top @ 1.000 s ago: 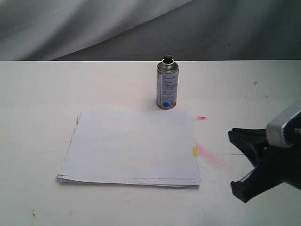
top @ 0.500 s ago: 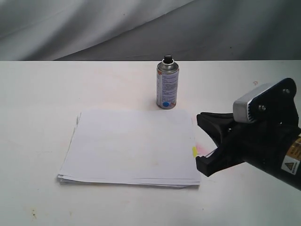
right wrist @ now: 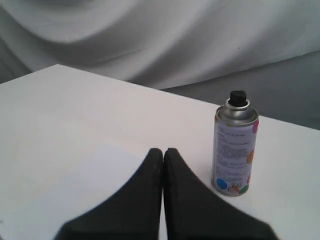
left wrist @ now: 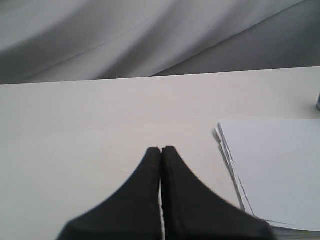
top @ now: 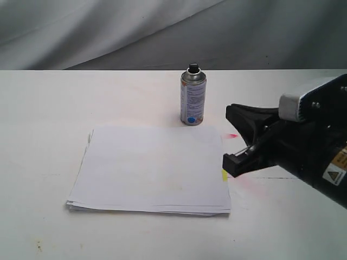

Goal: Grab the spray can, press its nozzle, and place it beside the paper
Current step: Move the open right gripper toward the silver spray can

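Note:
The spray can (top: 193, 100) stands upright on the white table behind the paper's far right corner, its black nozzle (top: 193, 67) on top. The paper (top: 152, 168) lies flat with a yellow tab (top: 224, 174) on its right edge. My right gripper (top: 230, 161) hovers at the paper's right edge, in front of and right of the can, not touching it. In the right wrist view the gripper (right wrist: 163, 150) is shut and empty, with the can (right wrist: 234, 150) and nozzle (right wrist: 238, 96) just beyond it. My left gripper (left wrist: 161, 149) is shut and empty, left of the paper (left wrist: 275, 165).
Pink smudges (top: 232, 135) mark the table (top: 43, 108) right of the paper. Grey draped cloth (top: 108, 32) hangs behind the table's far edge. The left arm does not show in the exterior view.
My right arm has come in from the right edge, moving left and a little up, and its gripper now sits at the paper's right edge nearer the can. Can and paper have not moved.

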